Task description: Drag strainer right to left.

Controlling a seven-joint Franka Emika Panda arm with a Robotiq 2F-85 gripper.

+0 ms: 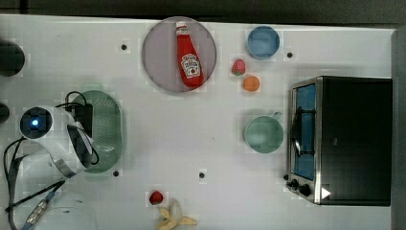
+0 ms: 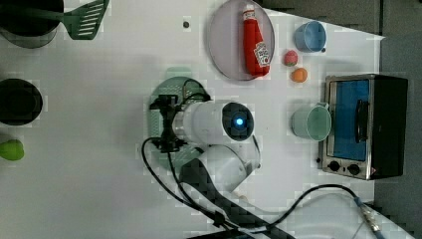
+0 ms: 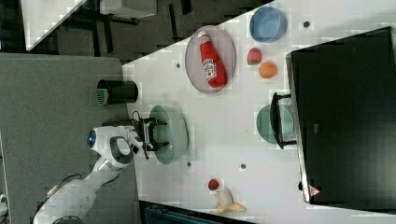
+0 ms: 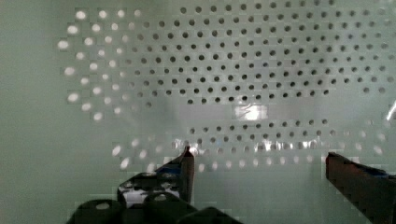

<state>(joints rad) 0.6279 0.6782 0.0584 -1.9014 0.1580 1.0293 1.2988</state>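
Observation:
The strainer (image 1: 109, 129), a pale green oval colander with a hole-dotted base, lies near the top view's left side of the white table. My gripper (image 1: 85, 128) hangs over its part nearest the arm. In the right view the gripper (image 3: 156, 133) stands open, its two black fingers spread above the strainer (image 3: 176, 135). The wrist view looks down into the strainer (image 4: 233, 70) from close by. There the gripper (image 4: 259, 161) is open, one fingertip (image 4: 187, 161) low over the perforated base, and nothing sits between the fingers. In the left view my arm covers much of the strainer (image 2: 171, 85).
A ketchup bottle (image 1: 188, 55) lies on a grey plate (image 1: 158, 52). Further along the top view's right are a blue bowl (image 1: 263, 42), a strawberry (image 1: 238, 67), an orange ball (image 1: 251, 84), a green cup (image 1: 264, 134) and a toaster oven (image 1: 344, 139). A banana (image 1: 174, 218) lies at the front edge.

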